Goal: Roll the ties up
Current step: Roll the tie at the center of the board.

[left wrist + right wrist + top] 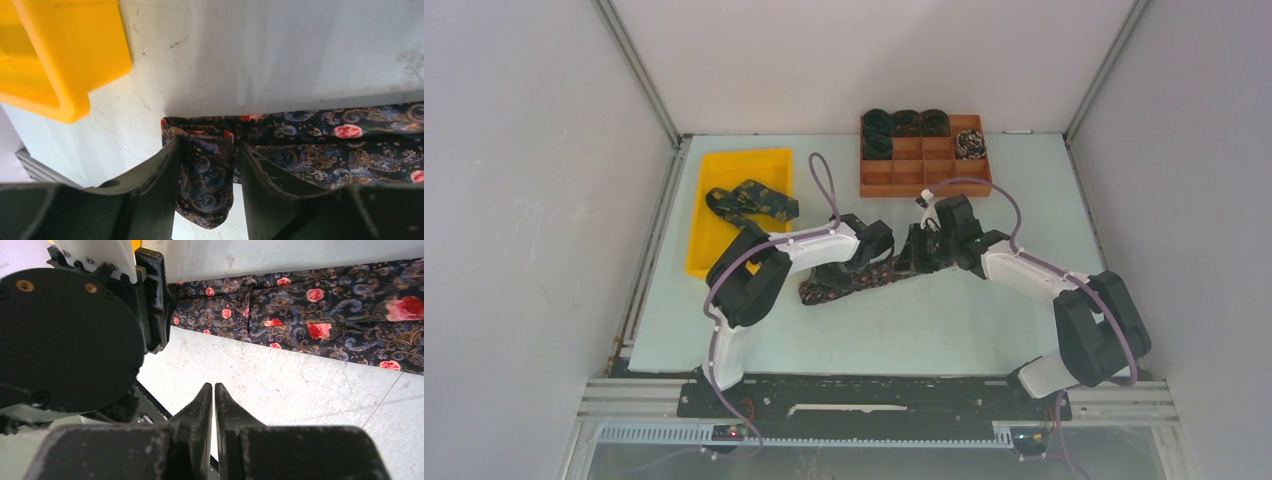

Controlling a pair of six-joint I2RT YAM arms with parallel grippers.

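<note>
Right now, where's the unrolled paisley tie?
The paisley tie lies mid-table in the top view, right of the yellow bin and in front of the orange divided tray.

Rolled ties (907,122): 5, in 1 orange divided box (924,172) at one o'clock.
Flat tie (839,285): 1, mid-tabletop (944,320).
Camouflage tie (751,200): at least 1, in 1 yellow tray (714,245) at ten o'clock.

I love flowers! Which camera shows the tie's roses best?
The right wrist view: the tie lies mostly unhidden, roses big and sharp. The left wrist view shows its folded end between the fingers of the left gripper. From the top it's a small dark band partly under the arms.
</note>
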